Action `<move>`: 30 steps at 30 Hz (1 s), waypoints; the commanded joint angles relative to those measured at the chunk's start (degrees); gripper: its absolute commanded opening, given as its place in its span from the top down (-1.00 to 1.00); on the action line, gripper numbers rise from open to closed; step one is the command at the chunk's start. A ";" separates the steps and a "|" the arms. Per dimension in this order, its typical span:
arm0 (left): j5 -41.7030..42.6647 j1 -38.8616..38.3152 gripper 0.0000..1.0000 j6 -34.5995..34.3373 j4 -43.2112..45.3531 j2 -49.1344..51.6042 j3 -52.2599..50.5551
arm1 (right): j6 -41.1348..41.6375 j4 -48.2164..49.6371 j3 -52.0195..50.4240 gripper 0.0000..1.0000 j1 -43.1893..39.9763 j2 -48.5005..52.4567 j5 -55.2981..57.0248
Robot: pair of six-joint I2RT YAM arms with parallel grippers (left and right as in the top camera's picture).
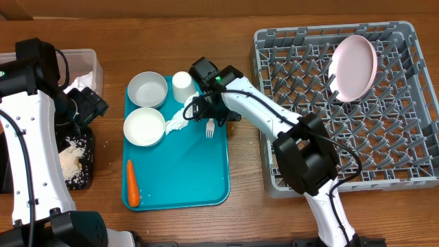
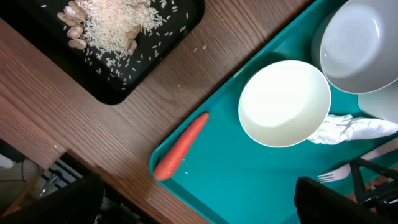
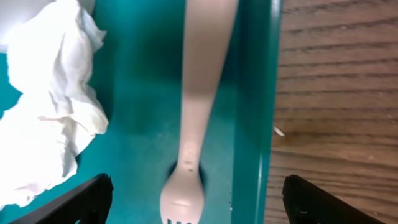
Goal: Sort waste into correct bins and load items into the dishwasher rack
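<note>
1. At the far left we are seeing the clear tub [image 1: 89, 58] with something white inside. Just in front of it, the black tray [image 1: 88, 180] is carrying pale nuts and white rice grains.
2. The left gripper [image 1: 95, 108] is hovering above the black tray's far end, jaws released and grasping nothing.
3. On the teal tray [image 1: 192, 180], the carrot [image 1: 132, 184] is lying along the left rim. Two white bowls [image 1: 147, 89] and the white cup [image 1: 182, 86] are sitting at the far end, and the crumpled napkin [image 1: 180, 118] is lying beside the nearer bowl.
4. The right gripper [image 3: 199, 202] is hanging over the teal tray's right edge, jaws spread wide and released. The white fork [image 3: 200, 93] is lying flat between the fingers, touching neither, just beside the rim. One finger is hanging over the wooden table [image 3: 336, 93], and the napkin is lying near the other.
5. At the right, the dishwasher rack [image 1: 384, 161] is holding the pink plate [image 1: 354, 67], which is leaning among the pegs in its far part.
</note>
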 commanded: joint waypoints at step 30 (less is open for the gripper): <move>0.22 0.24 -1.00 -1.16 -0.07 -0.85 0.22 | 1.77 0.48 4.92 -0.75 6.08 3.26 8.22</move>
